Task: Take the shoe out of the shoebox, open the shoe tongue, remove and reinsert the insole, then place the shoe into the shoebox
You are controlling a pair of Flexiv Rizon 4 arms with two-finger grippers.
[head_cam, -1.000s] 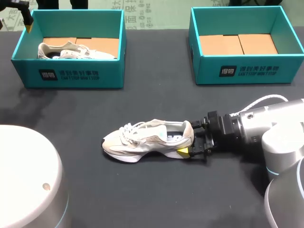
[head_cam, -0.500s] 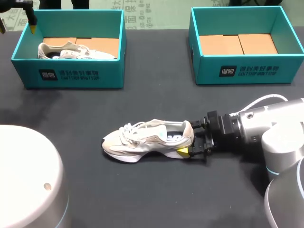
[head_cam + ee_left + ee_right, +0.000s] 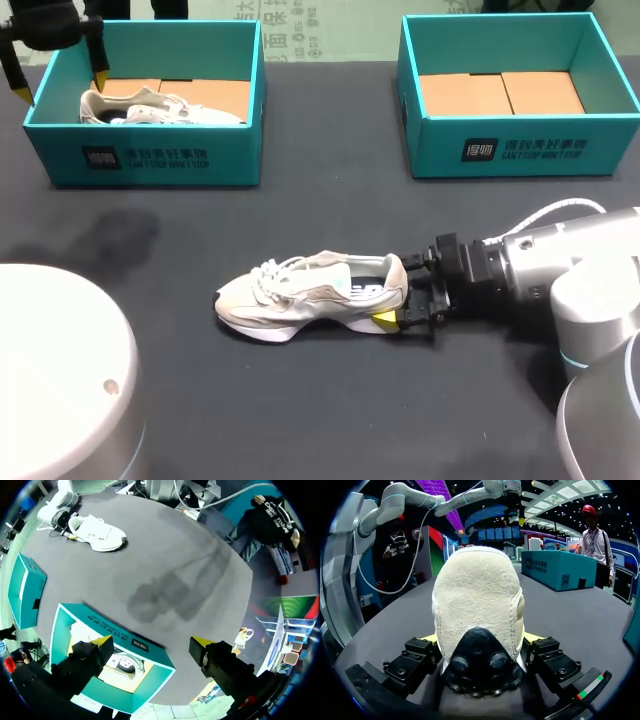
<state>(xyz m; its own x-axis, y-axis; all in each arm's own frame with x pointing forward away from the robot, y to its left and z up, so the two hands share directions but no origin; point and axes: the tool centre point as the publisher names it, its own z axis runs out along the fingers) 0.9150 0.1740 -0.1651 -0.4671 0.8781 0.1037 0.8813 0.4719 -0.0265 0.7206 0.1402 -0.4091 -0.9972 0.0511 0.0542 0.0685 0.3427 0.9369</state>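
Dark matte table (image 3: 330, 220) fills the head view, with the left shoebox (image 3: 150, 165) at upper left and the right shoebox (image 3: 520, 150) at upper right. The shoe (image 3: 310, 295) lies on its sole at lower centre, toe pointing left. The right gripper (image 3: 398, 293) pinches its heel, one yellow-tipped finger on each side. The step in hand looks like opening the tongue. To do it well, the right arm should hold the heel firm and level while the other arm comes down onto the laces. The left gripper (image 3: 60, 85), jaws spread wide, hangs straddling the left shoebox's left wall, well apart from the shoe. A second shoe (image 3: 150, 105) lies in that box.
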